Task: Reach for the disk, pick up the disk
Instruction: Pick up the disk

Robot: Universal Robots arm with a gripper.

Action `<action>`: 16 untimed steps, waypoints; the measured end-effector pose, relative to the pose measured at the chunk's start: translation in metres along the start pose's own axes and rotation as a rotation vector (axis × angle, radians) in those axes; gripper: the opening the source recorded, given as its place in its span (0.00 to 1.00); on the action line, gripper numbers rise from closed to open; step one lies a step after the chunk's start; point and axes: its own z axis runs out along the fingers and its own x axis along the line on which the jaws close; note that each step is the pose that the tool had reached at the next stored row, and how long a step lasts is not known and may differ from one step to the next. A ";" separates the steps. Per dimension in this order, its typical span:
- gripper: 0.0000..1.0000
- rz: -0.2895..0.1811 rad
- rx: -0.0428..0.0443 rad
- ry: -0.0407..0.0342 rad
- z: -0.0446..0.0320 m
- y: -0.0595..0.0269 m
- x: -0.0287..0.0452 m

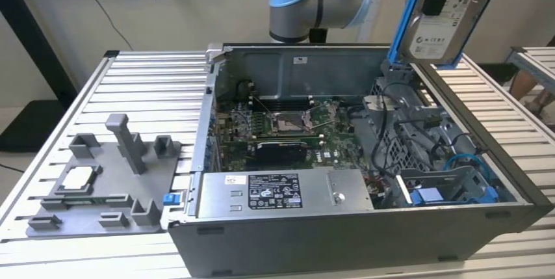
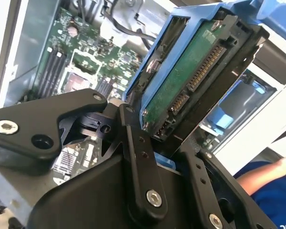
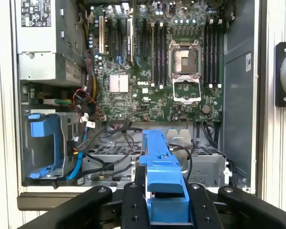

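Already the disk hung in the air, clear above the far corner of the open computer case at the exterior view's right, label side showing. Gripper was clenched on the disk's blue carrier; in both wrist views the black fingers flanked the blue plastic. Motherboard lay exposed below. Grey fixture sat on the table's near corner, apart from the case.

Disk, silver hard drive with white label, blue plastic carrier around it, upright and slightly tilted, raised at upper right of the exterior view, connector edge and green board visible in the second wrist view
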 end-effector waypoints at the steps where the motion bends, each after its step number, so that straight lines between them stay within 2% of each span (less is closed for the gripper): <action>1: 0.00 0.000 -0.0008 0.0001 -0.0004 -0.0002 0.0039; 16: 0.00 0.000 -0.0035 0.0004 -0.0003 -0.0035 0.0681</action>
